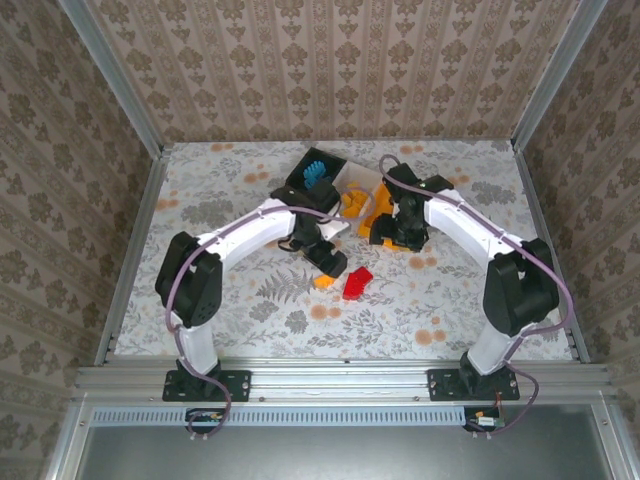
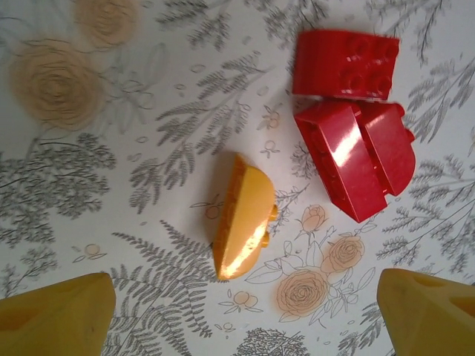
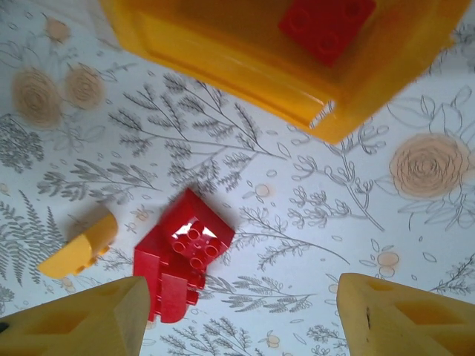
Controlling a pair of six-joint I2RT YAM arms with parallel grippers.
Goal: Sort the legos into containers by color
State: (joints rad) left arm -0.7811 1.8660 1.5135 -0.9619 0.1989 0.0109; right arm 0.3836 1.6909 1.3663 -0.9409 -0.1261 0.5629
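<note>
An orange-yellow lego [image 2: 241,219] lies on the floral table, just ahead of my open left gripper [image 2: 245,326], whose jaws are empty. Red legos [image 2: 356,156] lie to its right, with another red brick [image 2: 345,63] beyond them. From above, the left gripper [image 1: 328,262] hangs over the orange-yellow lego [image 1: 323,281] beside the red legos [image 1: 356,283]. My right gripper [image 3: 241,319] is open and empty, with the red legos [image 3: 182,256] near its left finger [image 3: 74,322]. The orange-yellow bin [image 3: 245,67] ahead holds a red brick [image 3: 326,26]. The black bin [image 1: 318,178] holds blue legos.
The white bin [image 1: 352,175] with orange-yellow pieces stands between the black bin and the orange-yellow bin [image 1: 383,207], partly hidden by the left gripper. Papered walls enclose the table on three sides. Bare tabletop lies left, right and near the arm bases.
</note>
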